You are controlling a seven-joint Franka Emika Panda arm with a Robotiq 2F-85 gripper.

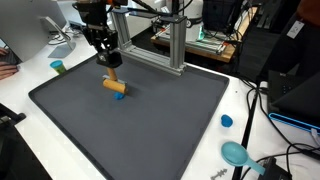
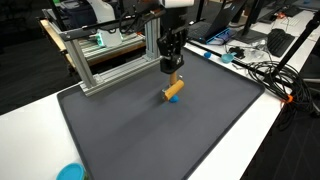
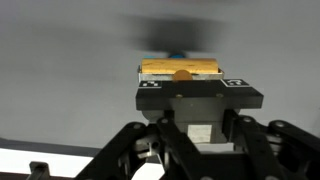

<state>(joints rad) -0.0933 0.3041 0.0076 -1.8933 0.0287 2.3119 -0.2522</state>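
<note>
An orange wooden roller is held in my gripper above a dark grey mat [image 1: 150, 120], with a small blue piece [image 1: 120, 96] showing just under its end. Both exterior views show it [image 2: 174, 90]. My gripper [image 1: 111, 66] points down and is closed on the roller's handle, holding it up. In the wrist view the roller is held crosswise just beyond the gripper body, with a bit of blue [image 3: 176, 54] behind it. The gripper body hides the fingertips, so their gap does not show.
An aluminium frame [image 1: 175, 45] stands at the mat's far edge, close to the arm [image 2: 110, 55]. A blue cap [image 1: 227, 121] and a teal object [image 1: 237, 153] lie off the mat on the white table. Cables [image 2: 265, 75] and monitors surround the table.
</note>
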